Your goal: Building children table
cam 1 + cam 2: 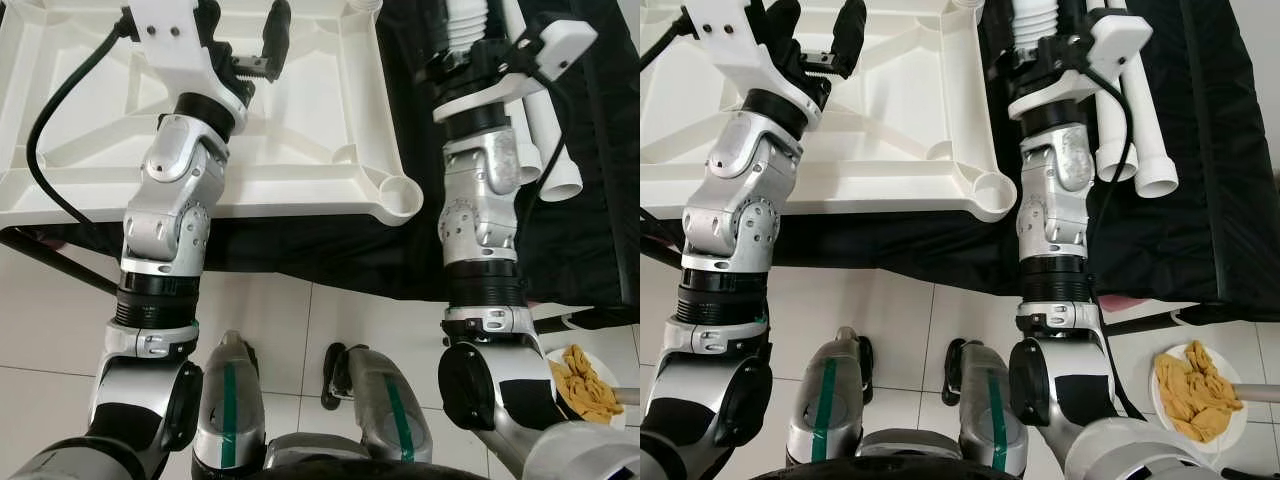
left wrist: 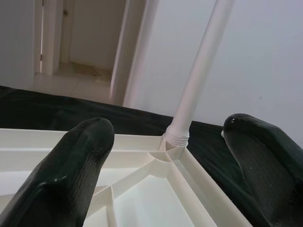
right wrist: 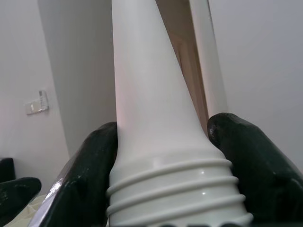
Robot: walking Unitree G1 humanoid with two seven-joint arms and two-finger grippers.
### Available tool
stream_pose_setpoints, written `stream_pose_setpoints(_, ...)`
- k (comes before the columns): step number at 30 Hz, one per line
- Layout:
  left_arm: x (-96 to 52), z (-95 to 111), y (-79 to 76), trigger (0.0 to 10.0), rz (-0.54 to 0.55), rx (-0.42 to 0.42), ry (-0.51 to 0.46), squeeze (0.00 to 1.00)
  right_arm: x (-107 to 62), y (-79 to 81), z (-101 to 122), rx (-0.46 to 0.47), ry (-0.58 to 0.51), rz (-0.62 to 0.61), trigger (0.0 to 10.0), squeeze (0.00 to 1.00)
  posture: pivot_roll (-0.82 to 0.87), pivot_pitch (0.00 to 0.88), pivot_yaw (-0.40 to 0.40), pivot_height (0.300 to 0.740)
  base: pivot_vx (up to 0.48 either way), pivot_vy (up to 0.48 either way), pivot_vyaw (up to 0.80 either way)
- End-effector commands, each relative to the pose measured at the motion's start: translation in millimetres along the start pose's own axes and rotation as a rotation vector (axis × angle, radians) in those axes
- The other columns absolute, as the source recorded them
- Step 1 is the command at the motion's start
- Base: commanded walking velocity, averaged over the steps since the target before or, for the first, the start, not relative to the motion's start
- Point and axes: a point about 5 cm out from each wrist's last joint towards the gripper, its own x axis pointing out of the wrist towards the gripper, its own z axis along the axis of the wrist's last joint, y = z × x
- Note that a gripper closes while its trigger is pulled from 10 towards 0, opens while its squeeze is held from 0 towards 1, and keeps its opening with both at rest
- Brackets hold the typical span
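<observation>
Upturned white tabletop (image 1: 300, 190) lying ribs-up on a black cloth (image 1: 1200, 230), filling the upper left of the head views, one round corner socket (image 1: 404, 195) near mid-frame. One white leg (image 2: 201, 75) already standing in the far corner socket, seen between the black fingers (image 2: 75, 165) in the left wrist view. Left gripper (image 1: 262, 40) at top centre above the tabletop, fingers spread wide, holding nothing. Right gripper (image 3: 165, 161) at upper right, clamped on the threaded end of a second leg (image 3: 156, 118). Two more loose legs (image 1: 1135, 120) lying on the cloth at upper right. White basin with a yellow cloth (image 1: 1195, 392) on the tiled floor (image 1: 330, 330), lower right.
</observation>
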Motion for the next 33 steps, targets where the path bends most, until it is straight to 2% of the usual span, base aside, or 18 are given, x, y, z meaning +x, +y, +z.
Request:
stream_pose_setpoints(1, 0.2, 4, -17.9, 10.0, -0.312, -0.006, -0.007, 0.81, 0.0, -0.8, 3, -0.018, -0.025, 0.011, 10.0, 0.0, 0.13, 0.011, -0.052, 0.74, 0.0, 0.0, 0.0)
stream_pose_setpoints(2, 0.2, 4, -17.9, 10.0, -0.312, -0.006, -0.007, 0.81, 0.0, -0.8, 3, -0.018, -0.025, 0.011, 10.0, 0.0, 0.13, 0.011, -0.052, 0.74, 0.0, 0.0, 0.0)
stream_pose_setpoints(3, -0.1, 5, -17.6, 10.0, -0.319, -0.023, -0.012, 1.0, -1.4, 0.3, 1, -0.019, -0.018, 0.027, 10.0, 0.0, 0.13, 0.011, -0.052, 0.74, 0.0, 0.0, 0.0)
stream_pose_setpoints(5, 0.0, 9, -19.7, 10.0, -0.347, -0.046, -0.017, 1.0, -5.9, 4.4, -4, -0.012, 0.014, 0.075, 10.0, 0.0, 0.13, 0.012, -0.054, 0.74, 0.0, 0.0, 0.0)
stream_pose_setpoints(11, 0.6, 10, -20.4, 10.0, -0.354, -0.05, -0.016, 1.0, -8.2, 6.4, -7, -0.005, 0.031, 0.098, 10.0, 0.0, 0.13, 0.01, -0.054, 0.74, 0.0, 0.0, 0.0)
stream_pose_setpoints(12, 0.7, 13, -25.1, 10.0, -0.41, -0.086, -0.016, 0.0, -13.4, 8.9, -12, 0.012, 0.065, 0.142, 10.0, 0.0, 0.13, 0.009, -0.057, 0.74, 0.0, 0.0, 0.0)
stream_pose_setpoints(13, 0.2, 16, -29.8, 10.0, -0.466, -0.12, -0.018, 0.0, -17.7, 10.4, -16, 0.031, 0.093, 0.173, 10.0, 0.0, 0.13, 0.01, -0.057, 0.74, 0.0, 0.0, 0.0)
stream_pose_setpoints(14, 0.2, 16, -29.8, 10.0, -0.466, -0.12, -0.018, 0.0, -17.7, 10.4, -16, 0.031, 0.093, 0.173, 10.0, 0.0, 0.13, 0.01, -0.057, 0.74, 0.0, 0.0, 0.0)
stream_pose_setpoints(16, -2.8, 23, -38.5, 10.0, -0.577, -0.216, -0.02, 0.0, -23.9, 10.6, -22, 0.046, 0.132, 0.212, 10.0, 0.0, 0.13, 0.01, -0.055, 0.74, 0.0, 0.0, 0.0)
stream_pose_setpoints(17, -2.8, 23, -38.5, 10.0, -0.577, -0.216, -0.02, 0.0, -23.9, 10.6, -22, 0.046, 0.132, 0.212, 10.0, 0.0, 0.13, 0.01, -0.055, 0.74, 0.0, 0.0, 0.0)
stream_pose_setpoints(19, -7.4, 25, -46.9, 10.0, -0.683, -0.28, -0.001, 0.0, -29.5, 9.0, -26, 0.053, 0.172, 0.244, 10.0, 0.0, 0.13, 0.01, -0.057, 0.74, 0.0, 0.0, 0.0)
stream_pose_setpoints(20, -7.4, 25, -46.9, 10.0, -0.683, -0.28, -0.001, 0.0, -29.5, 9.0, -26, 0.053, 0.172, 0.244, 10.0, 0.0, 0.13, 0.01, -0.057, 0.74, 0.0, 0.0, 0.0)
stream_pose_setpoints(23, -12.3, 28, -53.1, 10.0, -0.78, -0.333, 0.017, 0.0, -35.0, 5.6, -30, 0.056, 0.199, 0.257, 10.0, 0.0, 0.13, 0.008, -0.056, 0.74, 0.0, 0.0, 0.0)
stream_pose_setpoints(29, -14.2, 30, -53.6, 10.0, -0.818, -0.355, 0.021, 0.0, -37.0, 3.1, -32, 0.053, 0.208, 0.257, 10.0, 0.0, 0.13, 0.005, -0.055, 0.74, 0.0, 0.0, 0.0)
stream_pose_setpoints(33, -11.6, 36, -50.2, 10.0, -0.826, -0.399, 0.008, 0.0, -40.4, 5.3, -33, 0.066, 0.225, 0.295, 10.0, 0.0, 0.13, 0.0, -0.053, 0.74, 0.0, 0.0, 0.0)
